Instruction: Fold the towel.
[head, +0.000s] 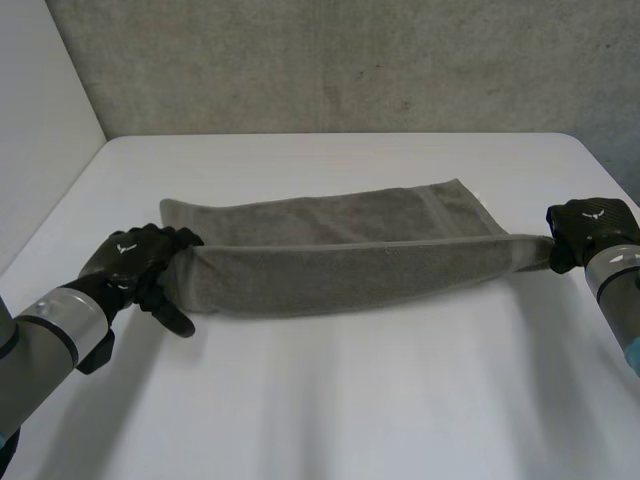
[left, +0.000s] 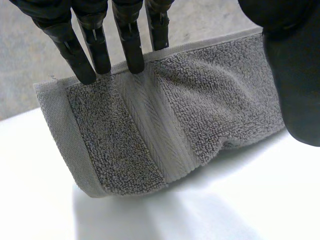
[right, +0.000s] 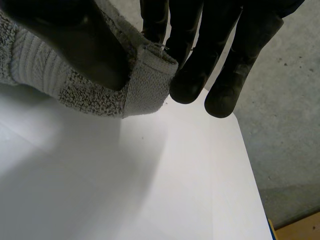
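Note:
A grey towel (head: 340, 260) lies folded lengthwise across the white table (head: 350, 400), its near layer lifted and stretched between my two hands. My left hand (head: 135, 255) is at the towel's left end. In the left wrist view its straight fingers (left: 87, 45) rest in front of the towel's (left: 200, 110) hemmed edge and the thumb (left: 295, 75) stands apart from the cloth, so the hand is open. My right hand (head: 590, 225) is at the towel's right end, just inside the table's right edge. There its thumb (right: 75, 35) pinches the towel's corner (right: 145, 90) against the fingers (right: 200, 50).
A grey wall (head: 330, 60) rises behind the table's far edge. Bare white tabletop stretches in front of the towel towards me. The table's right edge (right: 250, 165) runs close beside my right hand.

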